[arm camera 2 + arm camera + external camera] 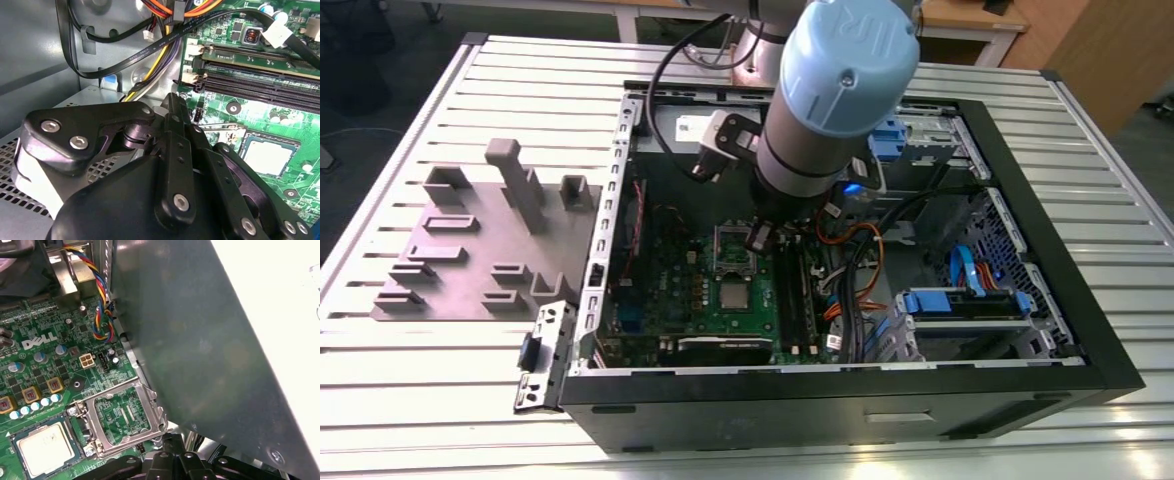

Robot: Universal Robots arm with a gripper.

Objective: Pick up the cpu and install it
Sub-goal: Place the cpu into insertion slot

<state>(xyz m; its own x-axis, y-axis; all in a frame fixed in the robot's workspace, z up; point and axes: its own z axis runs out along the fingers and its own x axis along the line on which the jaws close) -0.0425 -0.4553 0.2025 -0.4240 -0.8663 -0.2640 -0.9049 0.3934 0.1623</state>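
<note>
One cpu (44, 447) sits seated in its socket beside the raised socket frame (122, 415). Your gripper (172, 107), fingers closed together on nothing, hovers above; any careless descent could strike the frame.

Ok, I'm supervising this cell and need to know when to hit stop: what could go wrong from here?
The gripper sits low inside the case, close to the opened socket frame; a sideways move could bend it. The cpu lies in its socket with no frame over it, so a bump might shift it. Loose cables run near the gripper and could snag.
</note>
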